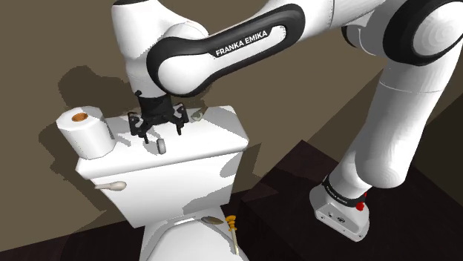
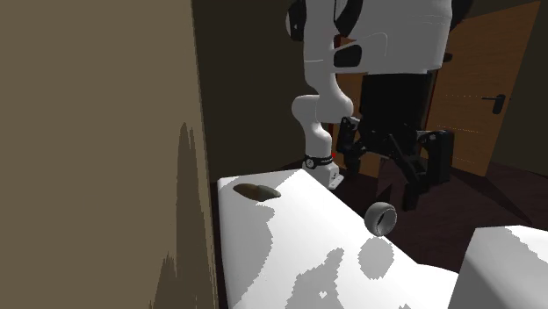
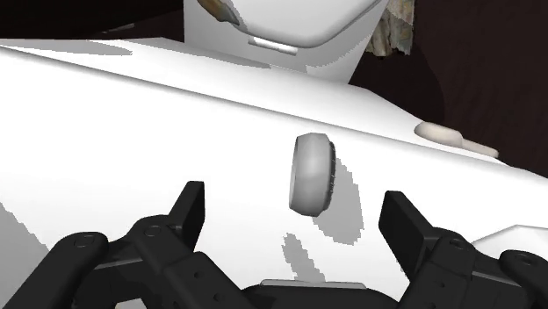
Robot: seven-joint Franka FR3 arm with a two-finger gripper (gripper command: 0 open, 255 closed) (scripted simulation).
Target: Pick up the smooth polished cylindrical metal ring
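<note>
Ring first: I see it a little left of centre in the shoulder view, pale grey and smooth, standing on its edge on the white toilet tank lid, close to the lid's front edge. Directly above it in that frame hangs the black gripper, pointing down at the lid. On my wrist feed the fingers are spread wide, released, with nothing between them but bare lid. The ring sits just beyond the tips, roughly centred in the gap, and neither finger touches it. It throws a grey shadow on the lid beside it.

At the left of the shoulder view a white toilet paper roll with a brown core rests on the same lid, well apart from the ring. A small brownish lump lies near the lid's back edge, just behind the gripper. The flush lever sticks out of the tank front, lower left of the ring.
</note>
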